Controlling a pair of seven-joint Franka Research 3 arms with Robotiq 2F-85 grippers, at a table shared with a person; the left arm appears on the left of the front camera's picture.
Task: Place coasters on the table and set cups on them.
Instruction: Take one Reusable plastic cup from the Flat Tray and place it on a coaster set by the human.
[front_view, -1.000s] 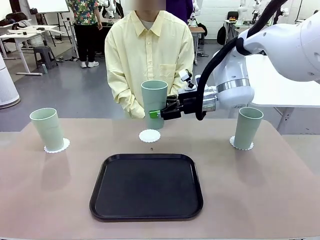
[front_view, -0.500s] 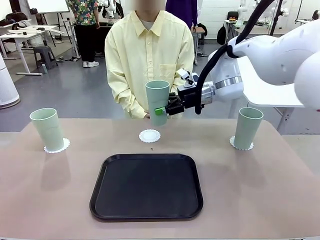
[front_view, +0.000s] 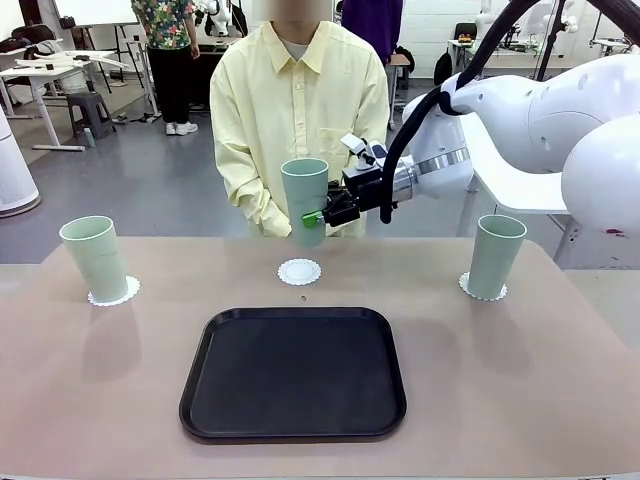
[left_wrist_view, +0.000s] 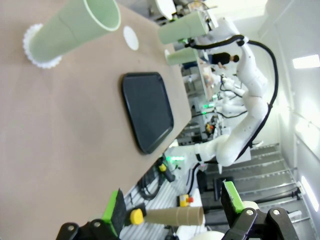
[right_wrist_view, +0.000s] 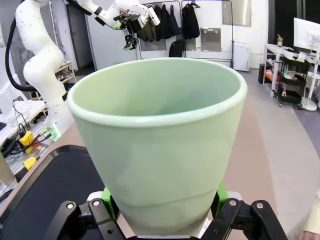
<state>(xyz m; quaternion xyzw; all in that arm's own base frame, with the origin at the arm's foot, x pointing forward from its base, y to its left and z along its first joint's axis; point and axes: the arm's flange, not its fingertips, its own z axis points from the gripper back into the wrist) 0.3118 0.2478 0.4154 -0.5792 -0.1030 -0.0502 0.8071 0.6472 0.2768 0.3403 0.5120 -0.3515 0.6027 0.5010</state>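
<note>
While one cup is in the air, the lot lies as follows, largest first.

Table (front_view: 560, 380): beige-pink, matte, level; a sound bed for all that stands on it.

Tray (front_view: 293, 372): black, at the middle toward the near edge, nothing on it.

Right gripper (front_view: 315, 219): reaching in from the right, fingers closed on the held cup's lower body, green pads to either side in the right wrist view.

Left gripper (left_wrist_view: 175, 205): fingers spread apart with nothing between them, well off from the cups.

Cups, three, mint-green, tapered, no handles.
- Held cup (front_view: 305, 200): upright, in the air over the far edge, above and slightly behind the bare coaster.
- Left cup (front_view: 94, 258): standing on its coaster near the left edge.
- Right cup (front_view: 496, 255): standing on its coaster near the right edge.

By appearance light, stiff plastic, smooth-walled and likely slippery. The taper widens upward, so a low grip may ride down if loose. Take across the lower body as now. Tall and narrow-footed, hence apt to tip if set down off level.

Coasters, three, white, lacy, flat.
- Bare coaster (front_view: 299, 271): just beyond the tray's far edge.
- Left coaster (front_view: 122, 295) and right coaster (front_view: 466, 287): each under its cup.

Likely thin and easily shifted by a sliding base; lower the cup straight on.
</note>
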